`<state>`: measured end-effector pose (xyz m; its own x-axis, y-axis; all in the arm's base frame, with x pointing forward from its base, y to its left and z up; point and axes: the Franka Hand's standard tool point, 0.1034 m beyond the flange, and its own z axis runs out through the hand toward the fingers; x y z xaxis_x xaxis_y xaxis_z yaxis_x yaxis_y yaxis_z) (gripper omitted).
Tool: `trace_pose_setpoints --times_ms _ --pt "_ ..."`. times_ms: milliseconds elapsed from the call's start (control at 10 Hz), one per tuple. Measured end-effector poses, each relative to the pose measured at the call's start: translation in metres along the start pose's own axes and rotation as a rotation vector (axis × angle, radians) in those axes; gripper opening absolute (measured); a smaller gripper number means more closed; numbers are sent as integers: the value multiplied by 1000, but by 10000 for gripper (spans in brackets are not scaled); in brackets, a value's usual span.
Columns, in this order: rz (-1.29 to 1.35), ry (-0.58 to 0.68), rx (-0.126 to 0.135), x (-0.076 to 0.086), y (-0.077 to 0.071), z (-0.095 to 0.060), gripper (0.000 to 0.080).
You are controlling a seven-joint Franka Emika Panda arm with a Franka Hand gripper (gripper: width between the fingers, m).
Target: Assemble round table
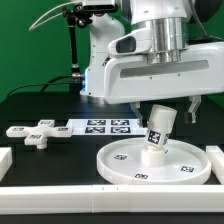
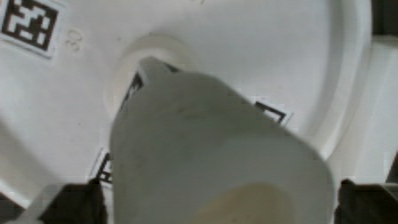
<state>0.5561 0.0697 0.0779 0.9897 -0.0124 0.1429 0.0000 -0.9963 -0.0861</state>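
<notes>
The large round disc (image 1: 120,168) lies flat on the black table towards the exterior view's right. The short cylinder leg (image 1: 157,132) stands tilted with its lower end at the disc's central hub. My gripper (image 1: 163,108) hangs just above it, open, with a finger on either side of the leg's upper end and apart from it. In the wrist view the leg (image 2: 214,140) fills the space between the dark fingertips (image 2: 68,205), over the disc (image 2: 267,50). The cross-shaped foot (image 1: 35,132) lies alone at the exterior view's left.
The marker board (image 1: 100,125) lies flat behind the disc, between it and the foot. White border bars run along the front (image 1: 100,205), the left (image 1: 8,160) and the right (image 1: 215,155). The arm's base and cables stand at the back.
</notes>
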Motion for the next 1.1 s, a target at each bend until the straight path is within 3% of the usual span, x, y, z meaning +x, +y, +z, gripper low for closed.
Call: trace_pose_setpoints --times_ms 300,800,1000,1100 --pt "-58 -10 -5 -9 -2 0 649" --pt "-64 -14 -9 -9 11 0 649" --pt "-56 -12 -13 -8 17 -1 432" --pt "-54 -13 -14 -8 18 -1 432"
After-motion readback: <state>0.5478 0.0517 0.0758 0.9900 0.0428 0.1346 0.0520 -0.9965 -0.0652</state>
